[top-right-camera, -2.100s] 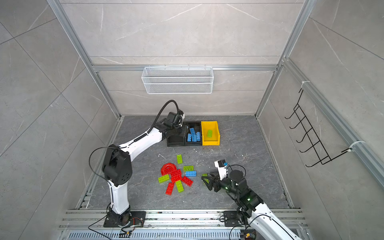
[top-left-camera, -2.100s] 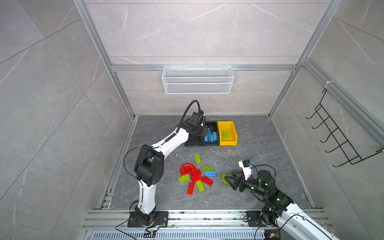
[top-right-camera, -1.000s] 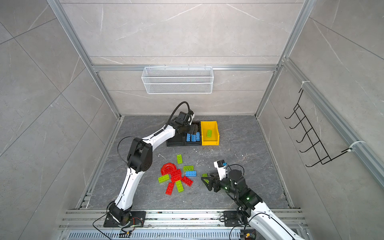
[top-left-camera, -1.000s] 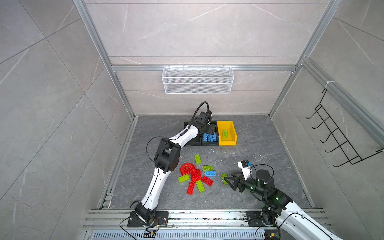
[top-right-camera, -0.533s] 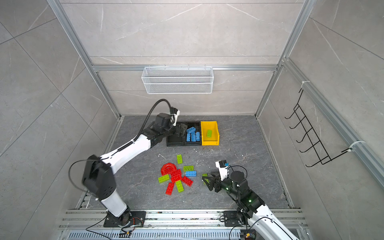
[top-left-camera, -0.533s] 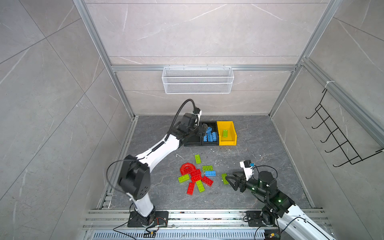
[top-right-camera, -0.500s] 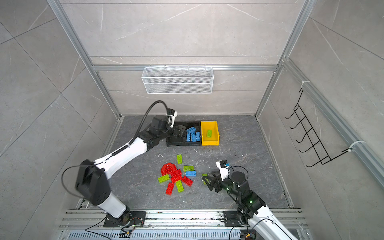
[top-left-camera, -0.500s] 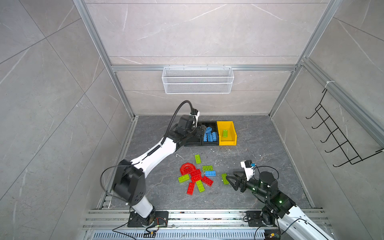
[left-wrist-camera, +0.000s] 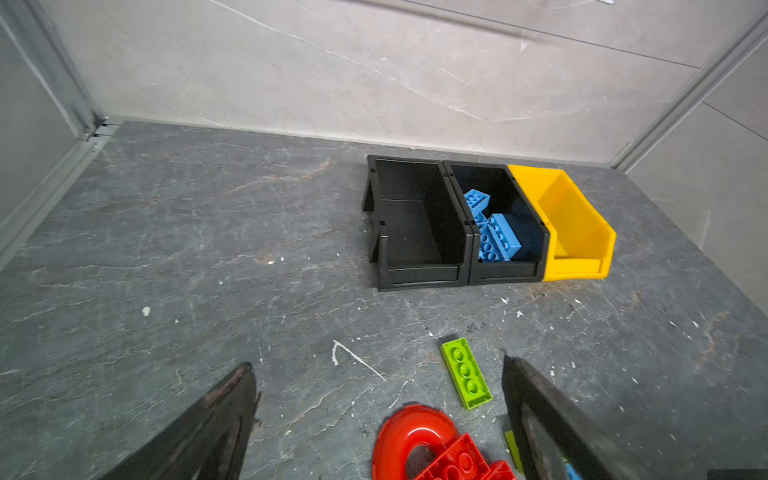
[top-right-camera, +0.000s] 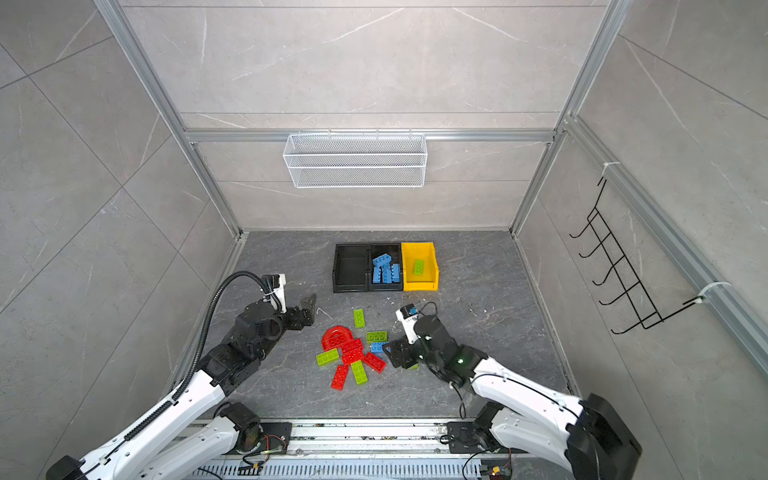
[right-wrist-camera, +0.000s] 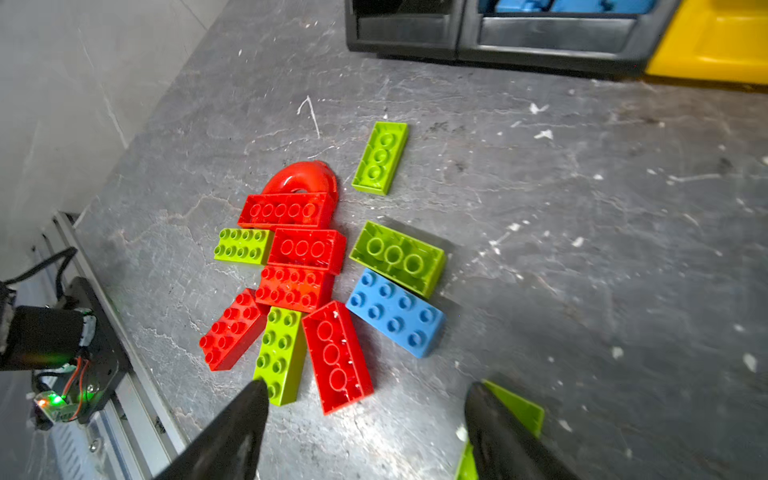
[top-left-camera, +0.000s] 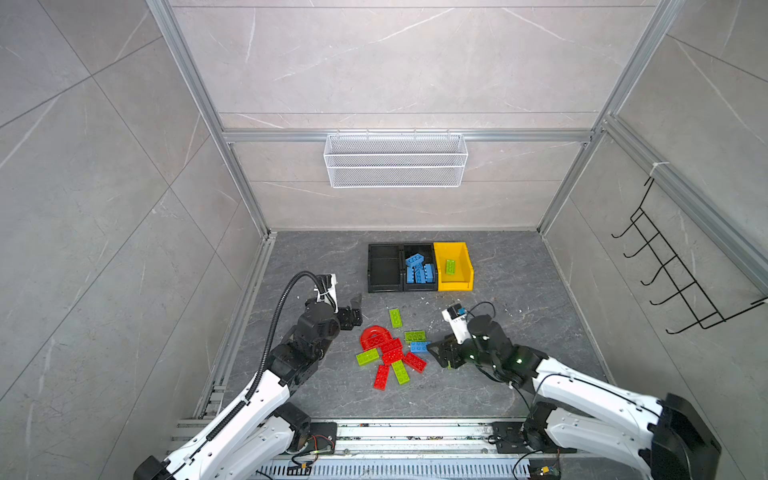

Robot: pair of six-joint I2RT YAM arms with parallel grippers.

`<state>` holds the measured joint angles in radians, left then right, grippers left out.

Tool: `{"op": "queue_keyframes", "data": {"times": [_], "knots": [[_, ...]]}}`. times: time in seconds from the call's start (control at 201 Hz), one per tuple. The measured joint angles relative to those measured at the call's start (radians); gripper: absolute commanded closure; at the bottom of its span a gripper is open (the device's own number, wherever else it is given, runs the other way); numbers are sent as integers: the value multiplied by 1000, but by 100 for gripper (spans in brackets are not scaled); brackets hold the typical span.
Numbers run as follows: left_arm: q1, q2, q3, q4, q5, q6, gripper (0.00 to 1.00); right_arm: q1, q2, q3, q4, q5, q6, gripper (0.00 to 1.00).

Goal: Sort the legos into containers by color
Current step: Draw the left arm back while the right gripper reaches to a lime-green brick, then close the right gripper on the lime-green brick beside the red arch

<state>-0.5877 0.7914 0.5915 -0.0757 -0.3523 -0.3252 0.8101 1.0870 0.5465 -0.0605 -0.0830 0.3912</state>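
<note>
Plastic red-blue-lime studded lego bricks (right-wrist-camera: pixel 307 249) | likely light, stiff, slick | you are eyeing long-side pinches | left end effector (left-wrist-camera: pixel 376 363), right end effector (right-wrist-camera: pixel 365 384) gaping

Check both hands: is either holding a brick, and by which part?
Nothing held. The left hand is open and empty. The right hand is open too; a green brick lies beside one finger, outside the gap, not gripped.
</note>
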Motion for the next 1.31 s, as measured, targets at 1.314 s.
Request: {"op": "queue_keyframes", "data": {"times": [1.314], "knots": [[145,-116,-134,16,8,-13,1,26,932,822,-212,142,-50,38]]}}
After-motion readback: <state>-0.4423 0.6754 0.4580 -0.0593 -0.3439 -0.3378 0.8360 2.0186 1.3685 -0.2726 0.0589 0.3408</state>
